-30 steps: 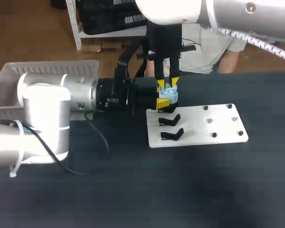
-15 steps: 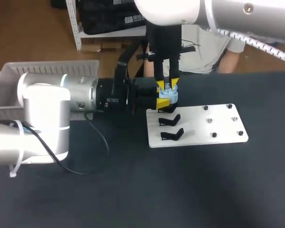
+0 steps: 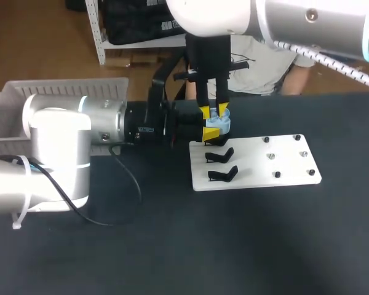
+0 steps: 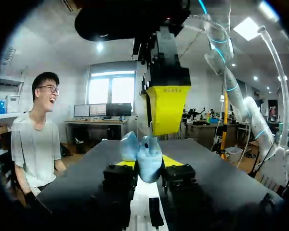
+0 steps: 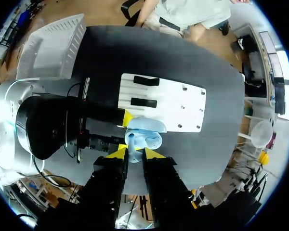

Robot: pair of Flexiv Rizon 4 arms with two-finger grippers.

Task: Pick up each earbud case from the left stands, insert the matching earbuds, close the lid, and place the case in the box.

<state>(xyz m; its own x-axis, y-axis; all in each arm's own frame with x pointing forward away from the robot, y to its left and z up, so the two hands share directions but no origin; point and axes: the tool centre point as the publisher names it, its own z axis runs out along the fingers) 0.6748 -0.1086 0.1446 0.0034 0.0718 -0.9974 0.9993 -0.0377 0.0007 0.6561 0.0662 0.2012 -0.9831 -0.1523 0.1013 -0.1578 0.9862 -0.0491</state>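
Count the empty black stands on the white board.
2: one stand at the white board's left corner nearest the robot, the other just behind it. A third may hide under the blue case.

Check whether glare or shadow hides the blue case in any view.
Head view: even light, no glare, though the right claw covers part of the case. Left wrist view: bright ceiling lights and windows behind, yet the case shows plainly. Right wrist view: no glare on it.
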